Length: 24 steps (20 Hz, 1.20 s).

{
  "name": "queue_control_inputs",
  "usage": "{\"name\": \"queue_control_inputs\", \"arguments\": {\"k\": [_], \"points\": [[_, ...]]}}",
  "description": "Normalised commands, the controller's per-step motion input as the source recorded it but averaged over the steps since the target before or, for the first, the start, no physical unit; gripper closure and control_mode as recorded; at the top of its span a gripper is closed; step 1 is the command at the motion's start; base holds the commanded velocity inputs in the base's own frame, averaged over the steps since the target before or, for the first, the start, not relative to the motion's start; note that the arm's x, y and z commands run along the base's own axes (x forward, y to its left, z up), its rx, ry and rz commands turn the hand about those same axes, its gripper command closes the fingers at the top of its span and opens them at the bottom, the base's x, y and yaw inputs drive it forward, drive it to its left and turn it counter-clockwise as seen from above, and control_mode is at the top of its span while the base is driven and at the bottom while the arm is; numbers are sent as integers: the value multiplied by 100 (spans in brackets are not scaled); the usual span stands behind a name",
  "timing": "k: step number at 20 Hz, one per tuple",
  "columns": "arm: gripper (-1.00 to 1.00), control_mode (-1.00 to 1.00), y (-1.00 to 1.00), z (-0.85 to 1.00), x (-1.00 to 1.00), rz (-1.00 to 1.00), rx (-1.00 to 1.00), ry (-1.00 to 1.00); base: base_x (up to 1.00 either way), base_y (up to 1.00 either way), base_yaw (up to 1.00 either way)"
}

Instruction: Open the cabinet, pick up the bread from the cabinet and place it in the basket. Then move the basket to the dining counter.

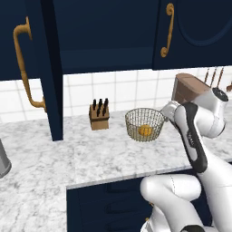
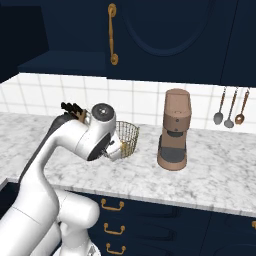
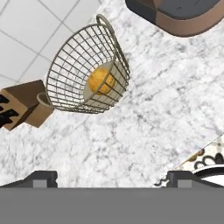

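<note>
The bread (image 3: 101, 80) lies at the bottom of the basket (image 3: 65, 74), which stands on the marble worktop (image 1: 68, 158) between the knife block (image 1: 99, 116) and the coffee machine (image 2: 175, 130). Above, the cabinet (image 1: 45, 68) door hangs open. So opening and loading look done; what remains is carrying the basket to the dining counter. The gripper (image 3: 111, 177) hovers just short of the basket, fingertips wide apart and holding nothing.

Marble worktop (image 1: 54, 163), knife block (image 1: 99, 117) by the tiles, basket (image 1: 144, 124) beside it, coffee machine (image 2: 175, 130) further along
</note>
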Motion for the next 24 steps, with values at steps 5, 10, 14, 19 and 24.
{"name": "queue_control_inputs", "arguments": {"k": [5,10,14,19,24], "points": [[-100,-100,6,-31,56,-2,3,9,0,0,0],[-100,-100,0,-25,53,0,2,6,0,0,0],[-100,-100,0,-14,31,-4,0,0,0,0,0],[-100,-100,0,-19,6,-21,-3,-1,0,0,0],[-100,-100,0,-22,22,-21,-4,0,0,0,0]]}}
